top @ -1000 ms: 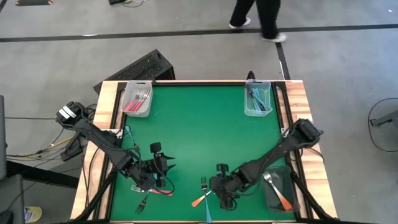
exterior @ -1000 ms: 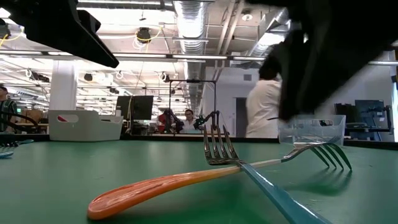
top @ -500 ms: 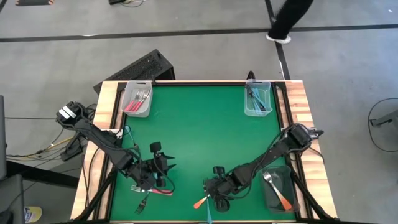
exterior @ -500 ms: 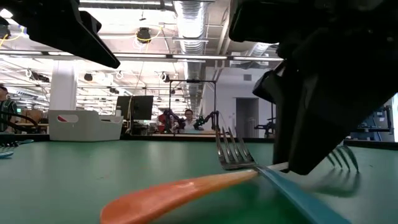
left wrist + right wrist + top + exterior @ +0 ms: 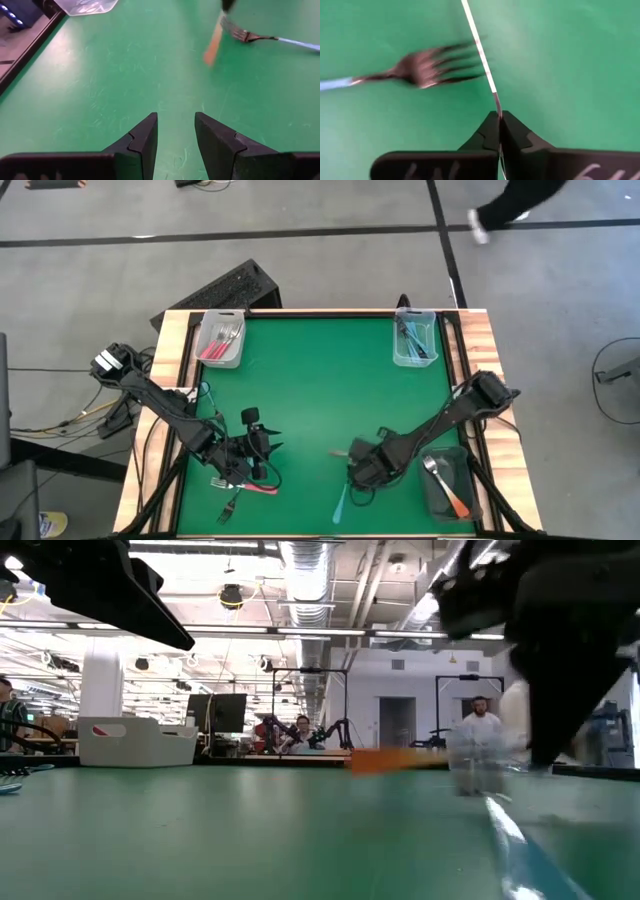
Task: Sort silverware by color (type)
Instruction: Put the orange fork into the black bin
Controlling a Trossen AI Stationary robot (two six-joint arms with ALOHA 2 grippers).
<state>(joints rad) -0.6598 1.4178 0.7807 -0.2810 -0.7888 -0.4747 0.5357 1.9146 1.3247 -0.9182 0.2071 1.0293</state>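
My right jaws [image 5: 499,131] pinch the orange fork [image 5: 215,42] above the blue fork [image 5: 341,504]; my left jaws [image 5: 176,131] hang narrowly parted.

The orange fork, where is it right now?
The orange fork is lifted off the table in the shut right gripper, near the front edge, above the blue fork.

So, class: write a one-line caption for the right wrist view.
Right pincer shut on a fork's metal neck above the green mat, a blue fork lying beside.
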